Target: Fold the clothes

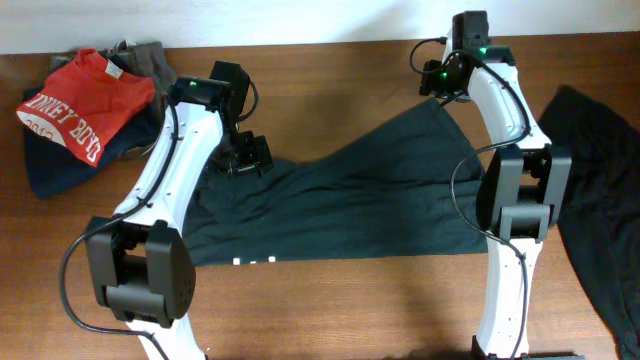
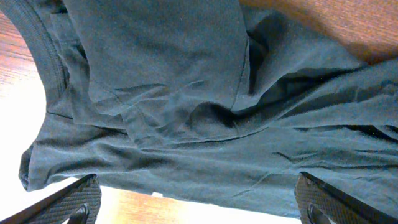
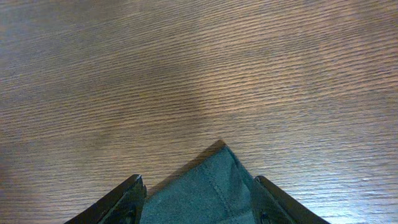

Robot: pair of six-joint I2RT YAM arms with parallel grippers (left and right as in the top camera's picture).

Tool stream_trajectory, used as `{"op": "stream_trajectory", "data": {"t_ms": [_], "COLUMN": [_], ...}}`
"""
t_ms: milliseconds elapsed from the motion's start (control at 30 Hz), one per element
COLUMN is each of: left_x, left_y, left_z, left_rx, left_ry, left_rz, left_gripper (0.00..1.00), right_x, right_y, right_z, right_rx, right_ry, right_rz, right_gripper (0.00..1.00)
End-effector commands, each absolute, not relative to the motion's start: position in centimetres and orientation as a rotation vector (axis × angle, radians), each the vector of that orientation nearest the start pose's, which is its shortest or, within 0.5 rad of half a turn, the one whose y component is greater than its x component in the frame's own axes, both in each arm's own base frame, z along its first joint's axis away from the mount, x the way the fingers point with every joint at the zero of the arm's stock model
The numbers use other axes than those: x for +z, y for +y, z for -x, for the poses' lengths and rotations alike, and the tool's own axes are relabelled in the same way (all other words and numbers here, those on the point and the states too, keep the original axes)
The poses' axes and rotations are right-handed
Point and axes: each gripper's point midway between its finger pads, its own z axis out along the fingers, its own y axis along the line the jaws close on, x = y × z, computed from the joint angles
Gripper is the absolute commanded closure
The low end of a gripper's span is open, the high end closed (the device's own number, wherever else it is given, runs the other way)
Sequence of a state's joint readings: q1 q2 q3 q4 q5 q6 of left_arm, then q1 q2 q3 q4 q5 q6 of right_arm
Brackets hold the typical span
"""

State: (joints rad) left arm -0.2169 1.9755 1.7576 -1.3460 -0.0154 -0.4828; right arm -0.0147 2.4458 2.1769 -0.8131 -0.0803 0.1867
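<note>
A black T-shirt (image 1: 340,200) lies spread across the middle of the table, a sliver of white lettering (image 1: 255,263) showing at its front edge. My left gripper (image 1: 245,155) hovers over its left part, open wide. In the left wrist view the wrinkled T-shirt (image 2: 186,93) and its collar (image 2: 43,56) lie beyond the left gripper (image 2: 198,180), with nothing in it. My right gripper (image 1: 438,88) is at the shirt's far right corner, drawn out to a point. In the right wrist view that corner of the T-shirt (image 3: 208,186) lies below the open right gripper (image 3: 198,183), not yet held.
A pile of clothes sits at the far left: a red shirt with white lettering (image 1: 85,105) on top, navy fabric (image 1: 60,170) under it, grey fabric (image 1: 150,60) behind. Another black garment (image 1: 600,200) lies along the right edge. Bare wooden table (image 1: 330,70) shows behind the T-shirt.
</note>
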Motion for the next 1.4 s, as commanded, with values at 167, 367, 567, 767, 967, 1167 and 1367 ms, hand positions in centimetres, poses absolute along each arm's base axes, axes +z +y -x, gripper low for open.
{"op": "stream_trajectory", "data": {"t_ms": [167,367,567,767,967,1167,1367], "left_x": [11.3,11.3,11.3,11.3,11.3,11.3,11.3], "left_y": [-7.5,-7.5,-7.5,-7.5,-7.5,-7.5,-7.4], "left_z": [-36.8,-36.7,-36.7,-36.7,-36.7,-36.7,-36.7], "left_rx": [0.05,0.051,0.051,0.051,0.051,0.051,0.055], "left_ry": [3.113,3.114,3.115,3.115,3.115,3.115,3.114], "left_rz": [0.416,0.417,0.417,0.417,0.417,0.417,0.417], "left_gripper": [0.01,0.01,0.01,0.01,0.01,0.01,0.01], "right_x": [2.3,2.1,2.1,1.9,1.1,0.2,0.0], "right_y": [-0.2,-0.1,-0.1,-0.1,-0.2,-0.6,-0.2], "right_z": [-59.0,-59.1,-59.4,-59.3,-58.9,-58.6,-58.5], "right_rx": [0.115,0.115,0.12,0.123,0.109,0.077,0.056], "right_ry": [2.688,2.686,2.675,2.676,2.694,2.709,2.714], "right_rz": [-0.34,-0.338,-0.35,-0.371,-0.37,-0.378,-0.368], "right_gripper": [0.48,0.48,0.48,0.49,0.49,0.49,0.49]}}
